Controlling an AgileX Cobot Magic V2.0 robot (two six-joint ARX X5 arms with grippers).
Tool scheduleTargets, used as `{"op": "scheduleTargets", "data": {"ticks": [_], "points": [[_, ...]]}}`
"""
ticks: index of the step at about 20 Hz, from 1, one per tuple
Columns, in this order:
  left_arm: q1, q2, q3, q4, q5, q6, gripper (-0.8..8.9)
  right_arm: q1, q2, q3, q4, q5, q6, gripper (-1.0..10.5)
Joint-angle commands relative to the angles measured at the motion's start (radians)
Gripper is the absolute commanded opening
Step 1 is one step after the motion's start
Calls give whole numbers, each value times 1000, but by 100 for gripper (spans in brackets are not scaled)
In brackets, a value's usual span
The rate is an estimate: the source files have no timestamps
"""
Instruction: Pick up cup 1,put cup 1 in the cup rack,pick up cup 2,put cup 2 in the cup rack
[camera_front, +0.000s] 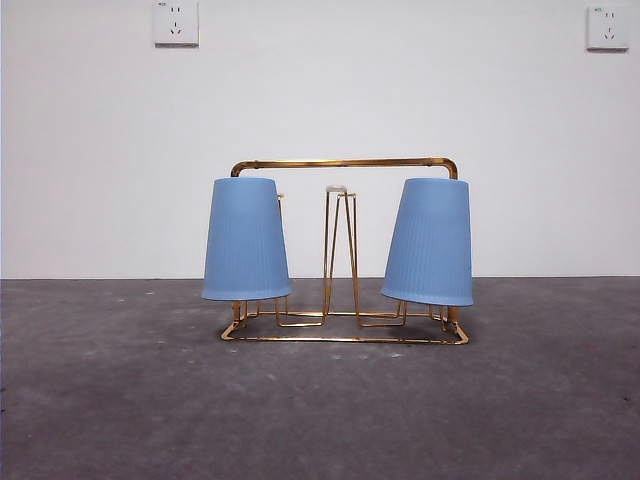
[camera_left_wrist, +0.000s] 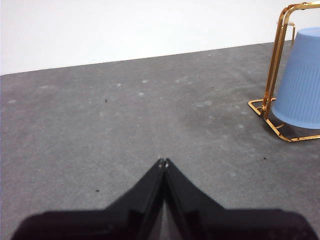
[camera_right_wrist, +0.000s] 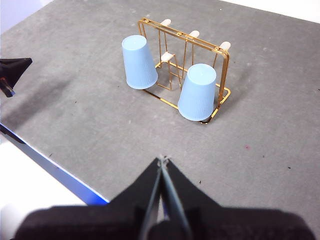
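Front view: on the grey bench (camera_front: 120, 400) stands the gold cup rack (camera_front: 344, 164). At its left end a blue cup (camera_front: 246, 240) hangs upside down over a prong, nearly upright. In the middle a pair of white-tipped prongs (camera_front: 338, 190) stands bare. At the right end a second blue cup (camera_front: 430, 242) sits inverted too, tilted. The left claw (camera_left_wrist: 163, 162) has its jaws pressed together, holding nothing, well apart from the rack. The right claw (camera_right_wrist: 162, 160) is likewise pinched closed and empty, above the bench.
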Motion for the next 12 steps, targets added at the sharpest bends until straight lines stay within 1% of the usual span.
{"op": "scheduleTargets", "data": {"ticks": [1, 7, 8, 9, 10, 11, 12], "points": [[3, 1, -11, 6, 3, -6, -3, -1, 1, 2, -22, 1, 11, 2], [3, 1, -11, 6, 3, -6, -3, -1, 1, 2, -22, 1, 11, 2], [3, 1, -11, 6, 3, -6, -3, -14, 0, 2, -19, 16, -25, 2], [3, 1, -11, 6, 3, -6, -3, -43, -2, 2, -5, 43, -56, 1], [3, 2, -11, 6, 3, -6, -3, -103, -2, 2, 27, 65, -87, 2], [3, 2, -11, 6, 3, -6, -3, -170, -2, 2, 66, 59, -113, 2], [3, 2, -11, 6, 3, -6, -3, -267, -2, 0, 117, 26, -137, 2]]}}
